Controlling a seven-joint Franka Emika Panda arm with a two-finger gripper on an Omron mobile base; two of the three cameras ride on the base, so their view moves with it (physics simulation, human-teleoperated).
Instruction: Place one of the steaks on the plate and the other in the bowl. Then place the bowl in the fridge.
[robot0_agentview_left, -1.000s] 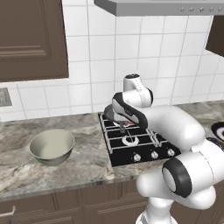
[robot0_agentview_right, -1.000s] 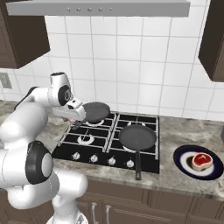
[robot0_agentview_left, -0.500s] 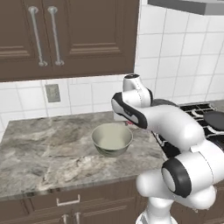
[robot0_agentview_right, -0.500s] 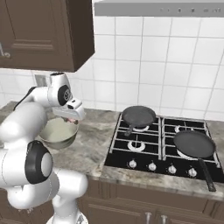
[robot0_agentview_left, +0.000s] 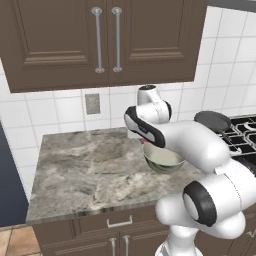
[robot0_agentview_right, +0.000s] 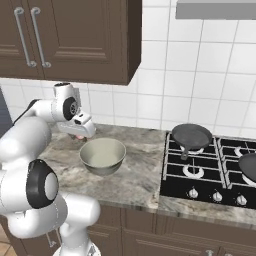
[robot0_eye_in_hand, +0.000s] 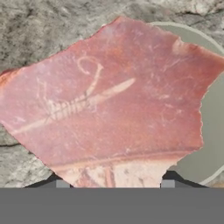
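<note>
A flat pink-red steak (robot0_eye_in_hand: 109, 105) hangs between the fingertips of my gripper (robot0_eye_in_hand: 115, 183), which is shut on it. In the hand view the steak spreads wide, with the bowl's pale rim (robot0_eye_in_hand: 210, 131) curving behind its right side and grey counter stone under its left. In the right base view my gripper (robot0_agentview_right: 80, 132) hovers just above the left rim of the grey-green bowl (robot0_agentview_right: 102, 155), a sliver of red meat below it. In the left base view my gripper (robot0_agentview_left: 144, 141) is at the bowl's (robot0_agentview_left: 162, 159) far-left rim. The plate and the other steak are out of view; the fridge's dark blue side shows at the left edge of the left base view.
The bowl stands on a grey marble counter (robot0_agentview_left: 85, 170) whose left end stops short of the dark blue fridge. A black stove (robot0_agentview_right: 210, 170) lies to the right with a dark pan (robot0_agentview_right: 191, 136) on it. Brown wall cabinets (robot0_agentview_left: 100, 40) hang overhead.
The base has driven left, so the stove has slid to the right of both views and the counter's left end has appeared. My gripper still carries the steak by the bowl's rim.
</note>
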